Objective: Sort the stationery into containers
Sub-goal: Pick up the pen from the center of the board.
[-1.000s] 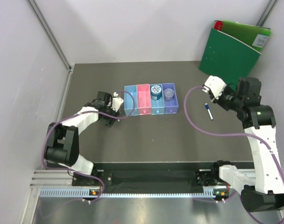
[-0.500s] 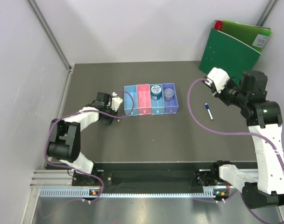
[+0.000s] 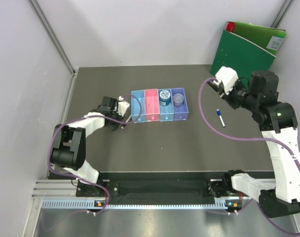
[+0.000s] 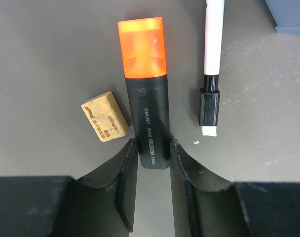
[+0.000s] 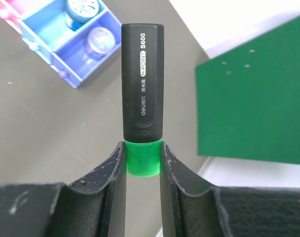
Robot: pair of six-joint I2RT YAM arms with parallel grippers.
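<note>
L gripper (image 4: 151,148): clenched on tail end of orange-cap marker (image 4: 144,94). Marker lies flat on table (image 4: 46,54), cap pointing away from wrist, just left of bins (image 3: 160,117).
R gripper (image 5: 142,154): grasps green-cap marker (image 5: 142,84) by its cap, black barrel sticking out. Held in air, well right of bins, near binder (image 5: 253,98).
Bins: row of four (blue, pink, blue, purple). Tape roll (image 3: 165,97) sits in 3rd, small round item (image 3: 178,100) in purple. First two look bare.
Loose items: eraser (image 4: 104,122) just left of orange-cap marker's barrel, narrow gap. White pen (image 4: 211,59) just right, approx. parallel. Blue-cap pen (image 3: 220,117) on table between bins and R arm.
Risk 1: L grip is at barrel's very end, so long cap side may droop or pivot on lift and could slip out.
Risk 2: L fingers (image 4: 128,168) are close to eraser; a sideways drag would prob. nudge it or white pen.
Risk 3: R holds by cap only; cap could pull off, or marker swing and miss a narrow bin.
Risk 4: both arms heading to same row at once means poss. clash over bins.
Room: open table in front of bins and around blue-cap pen. Tight at left by side wall, and at far right by binder.
</note>
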